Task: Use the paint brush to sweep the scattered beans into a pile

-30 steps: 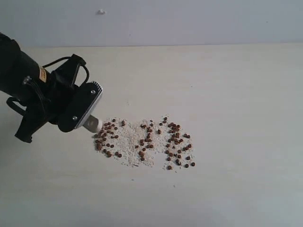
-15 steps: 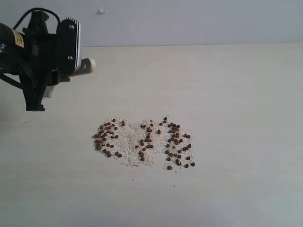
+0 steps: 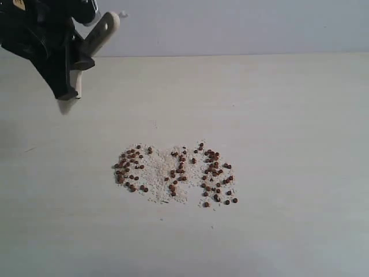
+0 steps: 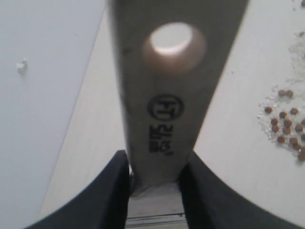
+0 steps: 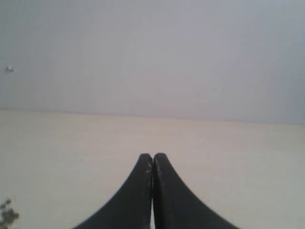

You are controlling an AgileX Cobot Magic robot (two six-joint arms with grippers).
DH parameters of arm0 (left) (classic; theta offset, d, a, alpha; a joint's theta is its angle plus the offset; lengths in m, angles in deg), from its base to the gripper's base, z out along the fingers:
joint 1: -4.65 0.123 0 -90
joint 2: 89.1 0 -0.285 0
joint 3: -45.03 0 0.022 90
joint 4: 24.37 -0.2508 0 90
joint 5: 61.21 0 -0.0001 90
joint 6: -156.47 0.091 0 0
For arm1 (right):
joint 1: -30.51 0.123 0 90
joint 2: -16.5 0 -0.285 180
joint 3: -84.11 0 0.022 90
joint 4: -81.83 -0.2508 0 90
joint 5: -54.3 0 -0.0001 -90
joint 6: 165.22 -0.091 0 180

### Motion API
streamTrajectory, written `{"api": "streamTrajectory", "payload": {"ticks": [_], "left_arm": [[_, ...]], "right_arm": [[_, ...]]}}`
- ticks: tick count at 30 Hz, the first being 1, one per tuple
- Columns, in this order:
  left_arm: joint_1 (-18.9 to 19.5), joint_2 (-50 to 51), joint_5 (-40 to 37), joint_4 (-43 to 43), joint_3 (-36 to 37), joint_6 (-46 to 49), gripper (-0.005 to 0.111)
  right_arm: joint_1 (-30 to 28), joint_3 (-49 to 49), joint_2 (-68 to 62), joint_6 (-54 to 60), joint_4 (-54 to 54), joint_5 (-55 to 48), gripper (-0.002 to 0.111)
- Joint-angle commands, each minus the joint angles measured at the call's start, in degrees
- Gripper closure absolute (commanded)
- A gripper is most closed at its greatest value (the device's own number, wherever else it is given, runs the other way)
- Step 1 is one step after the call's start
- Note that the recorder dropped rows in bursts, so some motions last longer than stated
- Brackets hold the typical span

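Note:
The beans (image 3: 176, 173) lie in a wide patch mid-table, reddish-brown dots mixed with whitish crumbs; part of the patch shows in the left wrist view as beans (image 4: 286, 125). My left gripper (image 3: 76, 56) hangs high at the far left, well away from the patch, and is shut on the paint brush (image 3: 102, 32). The cream handle with its end hole points up and to the right. In the left wrist view, the left gripper (image 4: 157, 162) clamps the paint brush (image 4: 167, 95) just above its silver band. My right gripper (image 5: 153, 157) is shut on nothing, out of the exterior view.
The pale table (image 3: 288, 115) meets a grey wall (image 3: 230, 26) at the back. A small white speck (image 3: 123, 14) sits on the wall.
My left arm has lifted the brush from the left edge of the bean patch and carried it up and back to the far left corner. The beans have not moved.

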State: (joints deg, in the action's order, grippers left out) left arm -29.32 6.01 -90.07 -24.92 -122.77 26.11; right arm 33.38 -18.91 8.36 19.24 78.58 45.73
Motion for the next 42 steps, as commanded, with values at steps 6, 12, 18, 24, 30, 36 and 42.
{"api": "streamTrajectory", "payload": {"ticks": [6,12,18,24,30,36,42], "left_arm": [[0.18,1.63,-1.45,5.33,-1.15,-3.05,0.107],[0.18,4.07,2.02,14.15,-1.23,-3.85,0.107],[0.05,4.29,4.72,26.56,-1.84,-2.91,0.107],[0.05,4.29,3.57,27.18,-1.84,-0.92,0.107],[-1.77,5.17,2.74,27.86,-1.84,0.91,0.107],[-3.89,5.70,3.96,28.21,-1.84,2.18,0.107],[-4.75,6.04,4.78,29.15,-1.84,2.42,0.107]], "right_arm": [[-0.18,0.23,0.35,-13.77,-16.46,14.07,0.108],[-0.18,0.23,0.35,-24.93,-20.39,14.07,0.108],[-0.18,0.23,0.35,-23.68,-20.16,17.05,0.108],[-0.18,0.23,0.35,-25.51,-13.82,20.17,0.108],[-0.18,-9.57,-10.69,-49.59,31.10,29.33,0.108],[-0.18,-23.22,-33.89,-68.36,62.16,33.72,0.107],[-0.18,-32.03,-56.89,-80.86,79.13,53.19,0.084]]}}
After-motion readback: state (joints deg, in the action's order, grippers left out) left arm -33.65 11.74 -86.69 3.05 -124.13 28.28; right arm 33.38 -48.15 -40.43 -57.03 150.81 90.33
